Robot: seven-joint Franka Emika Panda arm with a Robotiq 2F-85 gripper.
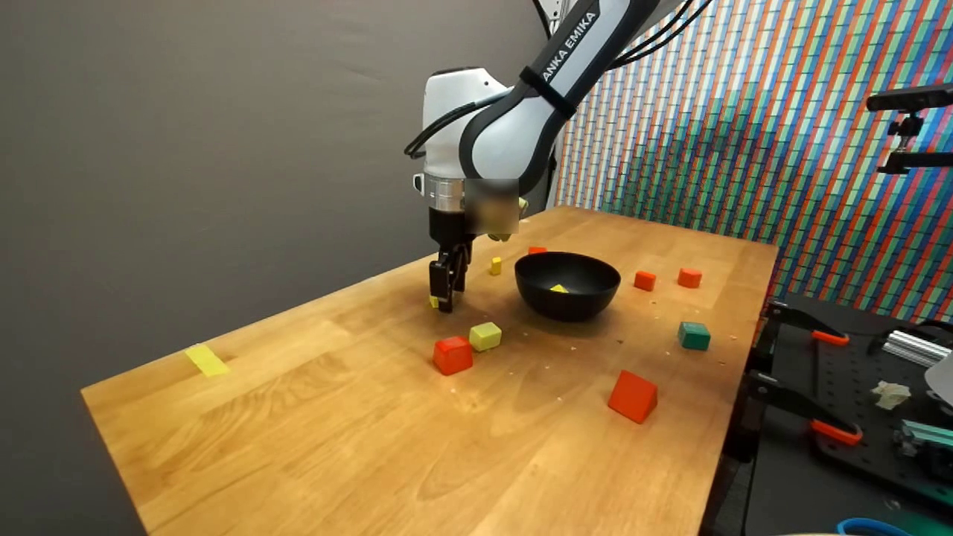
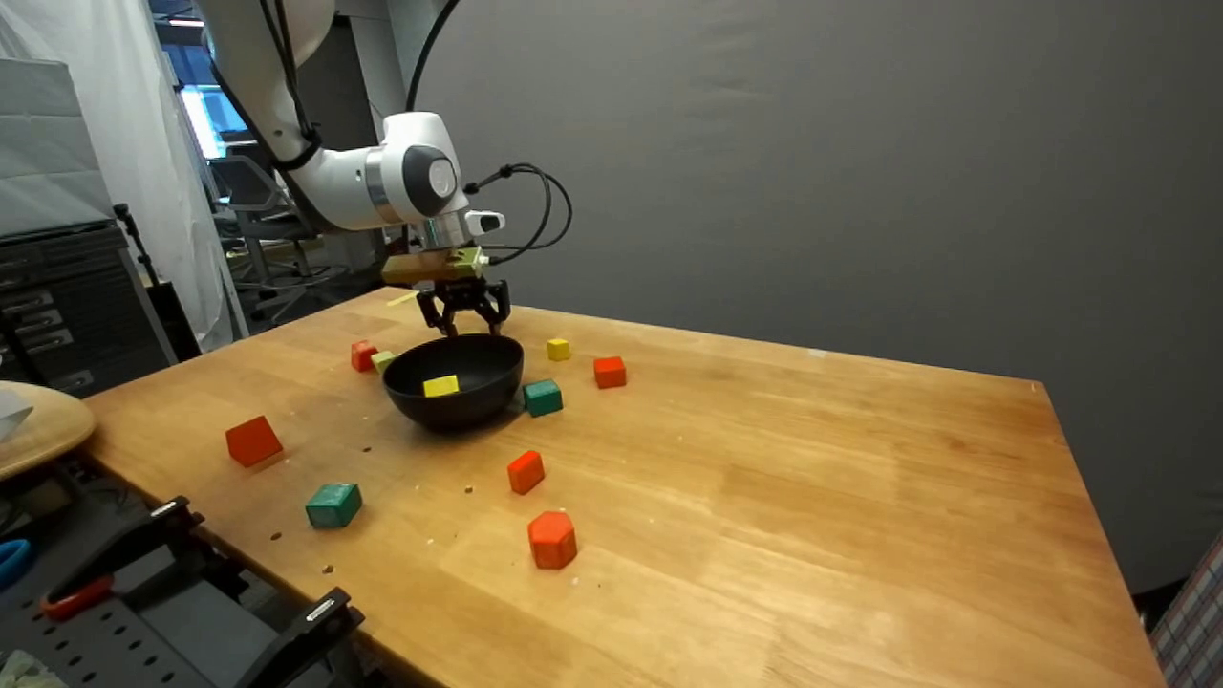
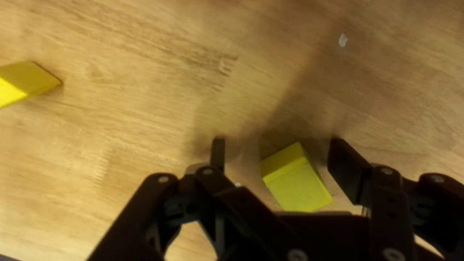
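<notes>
Fingers (image 3: 346,166) stand apart on both sides of a yellow block (image 3: 299,181), so you have the gripper (image 3: 276,148) spread around it with no grip made. Wood shows between the block and the finger at the left of the wrist view; on the other side the gap is narrower, and you cannot tell whether that finger touches. The block sits on the table (image 1: 313,432), mostly hidden by the fingers in an exterior view.

As far as you can judge, one yellow piece (image 2: 440,386) is already in the bowl (image 2: 478,411), while your block is neither held nor lifted. Outside the bowl lie a second yellow block (image 3: 29,79), a pale block (image 1: 485,336) just beside a red block (image 1: 453,356), a red wedge (image 1: 633,397), a green block (image 1: 694,336) and others.

Mind the edge: the table's wall side runs near the gripper, with the grey wall (image 1: 223,186) beyond, so you have little room that way. The bowl stands near on the opposite side, its rim something you need height to clear. Your widest room at table level seems to lie toward the tape (image 1: 207,360), with the pale and red blocks off to one side.
</notes>
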